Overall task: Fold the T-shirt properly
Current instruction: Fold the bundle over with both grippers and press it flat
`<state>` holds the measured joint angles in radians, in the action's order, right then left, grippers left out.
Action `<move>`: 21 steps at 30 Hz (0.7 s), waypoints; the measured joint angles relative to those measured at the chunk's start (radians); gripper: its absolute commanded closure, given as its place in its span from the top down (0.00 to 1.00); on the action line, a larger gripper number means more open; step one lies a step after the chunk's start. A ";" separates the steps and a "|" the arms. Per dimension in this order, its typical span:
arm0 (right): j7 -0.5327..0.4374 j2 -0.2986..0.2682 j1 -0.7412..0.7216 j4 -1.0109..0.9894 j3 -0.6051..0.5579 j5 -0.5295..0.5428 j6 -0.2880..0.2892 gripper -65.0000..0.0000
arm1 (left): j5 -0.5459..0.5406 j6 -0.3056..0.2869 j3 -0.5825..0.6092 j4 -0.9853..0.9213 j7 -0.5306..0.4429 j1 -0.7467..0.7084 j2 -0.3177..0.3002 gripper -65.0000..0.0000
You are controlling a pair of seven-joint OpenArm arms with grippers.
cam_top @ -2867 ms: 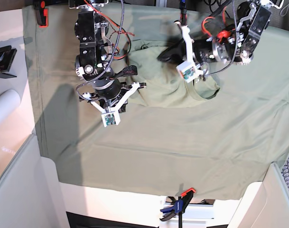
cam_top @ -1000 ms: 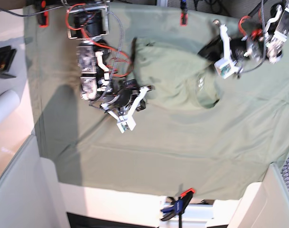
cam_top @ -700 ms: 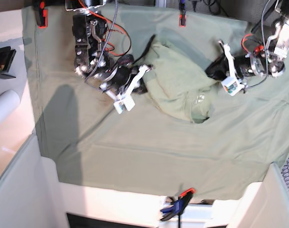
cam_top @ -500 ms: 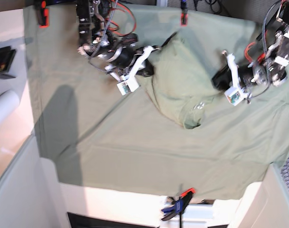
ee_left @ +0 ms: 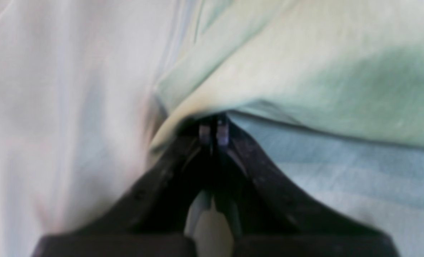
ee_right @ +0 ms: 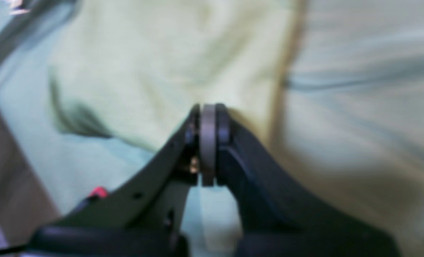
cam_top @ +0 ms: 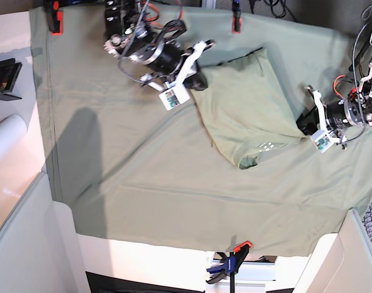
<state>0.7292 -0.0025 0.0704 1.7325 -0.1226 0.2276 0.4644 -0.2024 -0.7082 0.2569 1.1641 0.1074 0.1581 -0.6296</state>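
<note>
Clamp [cam_top: 229, 267] at the worktop's near edge pins the cloth [cam_top: 143, 189] covering it. Beyond it the T-shirt [cam_top: 250, 116] lies stretched on that cloth between the two arms, collar toward the near side. The left end effector [cam_top: 306, 124] is closed, pinching the shirt's edge on the base view's right. Farther back, the right end effector [cam_top: 198, 78] is closed on the opposite edge. Two red clamps [cam_top: 54, 18] grip the cloth's far edge.

T-shirt [cam_top: 247, 113]: pale sage green, lying partly spread and rumpled on the large green table cloth [cam_top: 143, 183], toward its far right part. Neck opening at the near edge, small white label print beside it. Opposite edges pulled taut.
</note>
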 measured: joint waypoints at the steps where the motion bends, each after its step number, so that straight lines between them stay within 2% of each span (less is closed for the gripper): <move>1: -0.006 0.000 0.000 0.003 0.025 0.000 0.000 0.00 | -0.024 0.005 0.000 0.019 0.013 -0.013 -0.013 0.00; 4: -0.042 0.000 -0.007 0.005 0.109 -0.002 0.000 0.00 | -0.043 0.015 0.000 0.101 0.028 -0.071 -0.042 0.00; 8: -0.048 0.000 -0.069 -0.007 0.172 -0.006 0.000 0.00 | -0.046 0.014 0.000 0.213 0.052 -0.146 -0.042 0.00; 18: -0.079 0.001 -0.188 -0.222 0.167 -0.004 0.000 0.00 | -0.045 0.012 0.001 0.268 0.051 -0.177 -0.016 0.00; 21: -0.086 0.002 -0.195 -0.240 0.130 -0.002 0.000 0.00 | -0.015 0.013 0.000 0.253 0.050 -0.176 -0.006 0.00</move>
<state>0.6434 -0.0006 -0.1246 1.4925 0.0074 0.2256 0.4641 -0.2173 -0.6956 0.2573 1.4166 0.1574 -0.0181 -0.6357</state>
